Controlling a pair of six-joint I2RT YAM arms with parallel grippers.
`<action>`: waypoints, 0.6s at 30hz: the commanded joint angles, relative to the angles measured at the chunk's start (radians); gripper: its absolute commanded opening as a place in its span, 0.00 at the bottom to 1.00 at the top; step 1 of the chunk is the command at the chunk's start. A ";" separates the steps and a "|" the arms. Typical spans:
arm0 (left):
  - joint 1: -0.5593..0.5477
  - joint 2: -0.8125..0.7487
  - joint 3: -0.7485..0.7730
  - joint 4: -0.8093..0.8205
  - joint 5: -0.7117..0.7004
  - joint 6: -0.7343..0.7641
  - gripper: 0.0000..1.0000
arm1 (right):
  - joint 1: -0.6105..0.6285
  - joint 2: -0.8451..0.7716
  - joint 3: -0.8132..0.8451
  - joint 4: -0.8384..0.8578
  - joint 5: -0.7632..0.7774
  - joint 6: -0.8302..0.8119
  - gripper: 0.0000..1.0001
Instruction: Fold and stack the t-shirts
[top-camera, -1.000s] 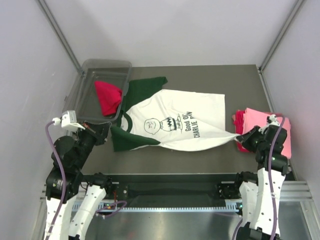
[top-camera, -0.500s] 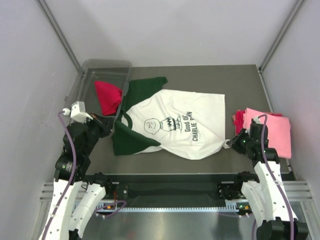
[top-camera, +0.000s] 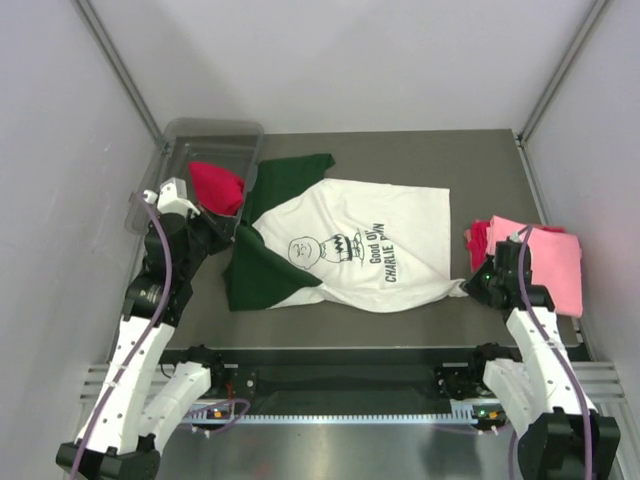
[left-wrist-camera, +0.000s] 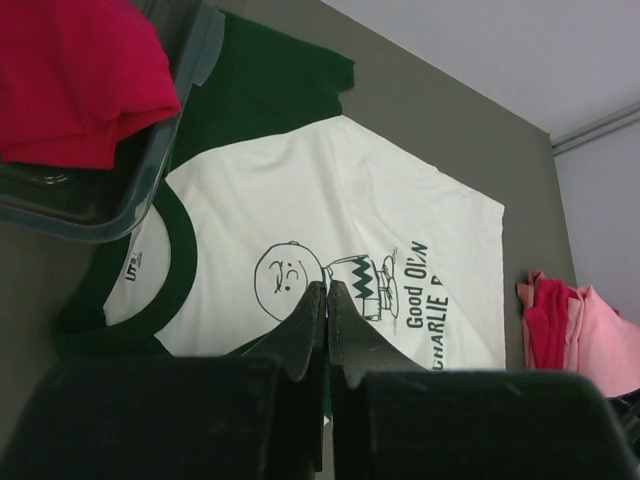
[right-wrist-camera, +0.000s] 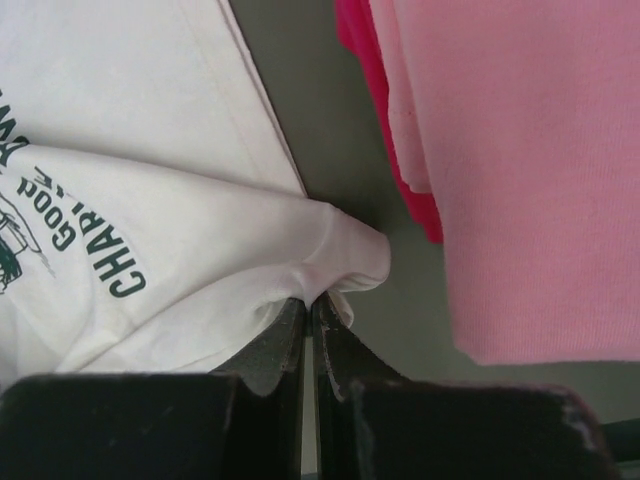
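1. While both my tools are clamped fully closed, my right gripper (right-wrist-camera: 310, 305) pinches the near right hem corner of the white t-shirt (top-camera: 380, 240). My left gripper (left-wrist-camera: 327, 300) seems to hold its near green sleeve. The shirt lies spread mid-table (top-camera: 400, 150).
2. Risks: the hem pinch is thin, so a sharp pull could free it. Arms moving unevenly would skew the fold. My right arm could brush the stack beside it.
3. Count: four shirts. One white, one pink t-shirt (top-camera: 550, 265) on a red t-shirt (top-camera: 478, 240) at the right edge, and a second red t-shirt (top-camera: 215, 185) in the one clear bin (top-camera: 210, 128) at the far left corner.
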 joint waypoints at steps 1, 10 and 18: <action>0.004 0.043 0.074 0.081 -0.046 0.029 0.00 | 0.011 0.032 0.047 0.074 0.061 0.014 0.00; 0.004 0.125 0.192 0.073 -0.142 0.080 0.00 | 0.011 0.126 0.058 0.149 -0.008 -0.028 0.00; 0.004 0.134 0.261 0.037 -0.098 0.091 0.00 | 0.011 0.123 0.124 0.113 -0.024 -0.069 0.00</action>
